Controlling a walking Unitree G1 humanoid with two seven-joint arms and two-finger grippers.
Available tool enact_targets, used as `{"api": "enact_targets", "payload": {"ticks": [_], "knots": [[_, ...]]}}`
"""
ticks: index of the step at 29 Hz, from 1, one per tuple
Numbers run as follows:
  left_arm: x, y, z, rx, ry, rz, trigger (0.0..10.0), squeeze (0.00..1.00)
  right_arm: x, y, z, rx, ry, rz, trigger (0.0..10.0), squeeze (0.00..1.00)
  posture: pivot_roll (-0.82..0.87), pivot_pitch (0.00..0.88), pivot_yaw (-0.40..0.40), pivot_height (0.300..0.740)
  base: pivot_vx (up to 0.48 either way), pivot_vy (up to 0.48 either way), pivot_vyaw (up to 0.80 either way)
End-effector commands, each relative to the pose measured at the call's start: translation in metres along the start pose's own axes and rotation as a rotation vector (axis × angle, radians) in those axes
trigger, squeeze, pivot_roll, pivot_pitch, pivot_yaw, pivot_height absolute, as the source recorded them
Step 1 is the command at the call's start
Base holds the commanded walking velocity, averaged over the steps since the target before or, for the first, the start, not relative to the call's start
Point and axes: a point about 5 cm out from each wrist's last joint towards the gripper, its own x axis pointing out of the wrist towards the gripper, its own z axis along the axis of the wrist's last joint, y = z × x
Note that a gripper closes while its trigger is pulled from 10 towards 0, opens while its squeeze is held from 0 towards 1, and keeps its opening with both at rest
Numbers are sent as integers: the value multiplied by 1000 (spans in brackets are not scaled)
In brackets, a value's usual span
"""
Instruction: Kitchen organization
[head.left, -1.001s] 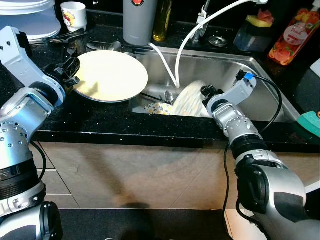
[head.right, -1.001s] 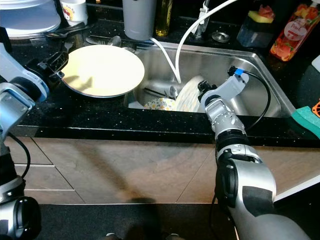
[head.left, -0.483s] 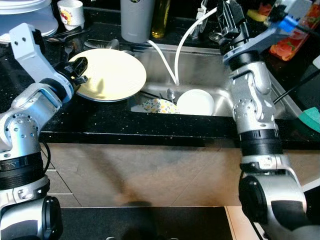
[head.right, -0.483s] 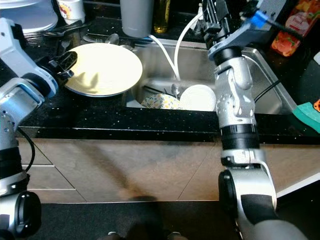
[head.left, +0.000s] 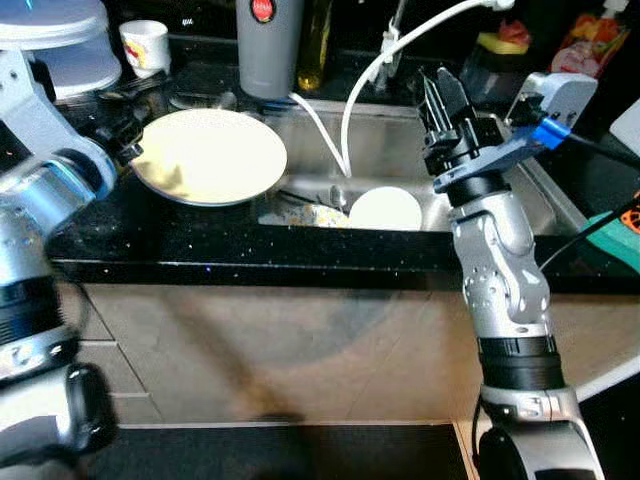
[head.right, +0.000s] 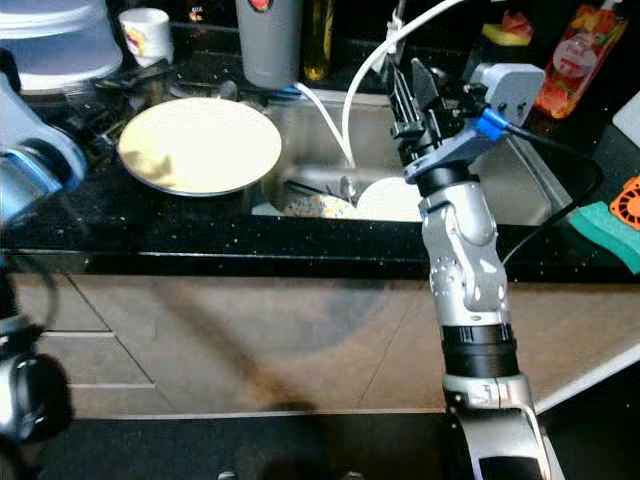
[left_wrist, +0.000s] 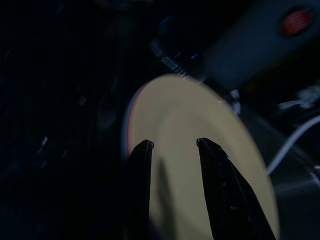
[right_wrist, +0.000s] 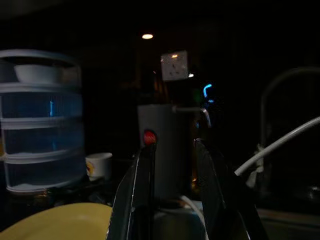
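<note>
A pale yellow plate (head.left: 210, 155) lies on the black counter (head.left: 250, 250) left of the steel sink (head.left: 520, 190). My left gripper (left_wrist: 172, 145) is open at the plate's left rim, its black fingers (left_wrist: 141, 165) above the plate with nothing between them. In the sink sit a white bowl (head.left: 385, 208), a flower-patterned dish (head.left: 318, 214) and a spoon (head.left: 338, 192). My right gripper (head.left: 441, 100) is raised above the sink, open and empty, pointing toward the back of the counter.
A grey canister (head.left: 268, 45), a white cup (head.left: 145, 45) and a tiered plastic container (head.left: 55, 40) stand at the back. A white hose (head.left: 365, 90) arcs into the sink. A green sponge (head.left: 610, 232) and a red soap bottle (head.right: 568, 60) are at the right.
My right arm has come up out of the sink, away from the white bowl, which now lies flat instead of tilted. The left gripper stays at the plate's rim. The camera shifted.
</note>
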Motion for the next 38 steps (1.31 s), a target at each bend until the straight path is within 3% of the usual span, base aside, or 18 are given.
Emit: {"api": "enact_targets", "payload": {"ticks": [1, 7, 14, 15, 19, 20, 21, 23, 24, 30, 32, 35, 36, 37, 38], "knots": [[7, 11, -7, -103, 10, 78, 10000, 0, -3, -1, 3, -24, 18, -7, 10000, 0, 141, 0, -44, 740, 0, 0, 0], [17, 23, -26, -214, 65, 127, 10000, 0, -4, -3, 2, -33, 40, -12, 10000, 0, 132, 0, -63, 740, 0, 0, 0], [28, 19, -41, -318, 105, 105, 10000, 0, -3, -4, 4, -26, 42, -11, 10000, 0, 124, 0, -75, 740, 0, 0, 0], [30, 19, -42, -335, 108, 107, 9255, 0, -2, -4, 5, -19, 39, -12, 10000, 0, 124, 0, -75, 740, 0, 0, 0], [34, 21, -46, -372, 111, 114, 9333, 0, -2, -5, 6, -11, 38, -17, 10000, 0, 124, 0, -75, 740, 0, 0, 0], [35, 22, -49, -395, 112, 114, 5412, 0, -2, -5, 6, -10, 40, -18, 10000, 0, 124, 0, -75, 740, 0, 0, 0], [36, 23, -50, -410, 113, 113, 5020, 0, -2, -5, 6, -10, 41, -19, 10000, 0, 124, 0, -75, 740, 0, 0, 0], [38, 25, -54, -446, 114, 109, 902, 0, -2, -6, 6, -12, 46, -17, 10000, 0, 113, 0, -78, 740, 0, 0, 0], [39, 26, -55, -459, 114, 106, 0, 0, -2, -6, 5, -13, 49, -17, 10000, 0, 110, 0, -82, 740, 0, 0, 0], [39, 27, -55, -482, 100, 86, 0, 0, -2, -6, 4, -15, 58, -13, 10000, 0, 109, 0, -84, 740, 0, 0, 0], [36, 19, -44, -487, 42, -22, 0, 0, -1, -6, 1, 9, 68, -10, 10000, 0, 114, 0, -90, 740, 0, 0, 0], [24, -2, -22, -468, -61, -255, 0, 0, -1, -3, -7, 170, 111, -2, 10000, 0, 115, 0, -92, 740, 0, 0, 0], [18, -9, -18, -444, -82, -348, 0, 0, -2, -1, -13, 307, 144, 2, 10000, 0, 123, 0, -97, 740, 0, 0, 0], [18, -9, -18, -444, -82, -348, 0, 0, -2, -1, -13, 307, 144, 2, 10000, 0, 123, 0, -97, 740, 0, 0, 0], [11, -14, -15, -419, -93, -431, 0, 0, -3, 2, -18, 455, 166, 8, 10000, 0, 123, 0, -97, 740, 0, 0, 0]]}}
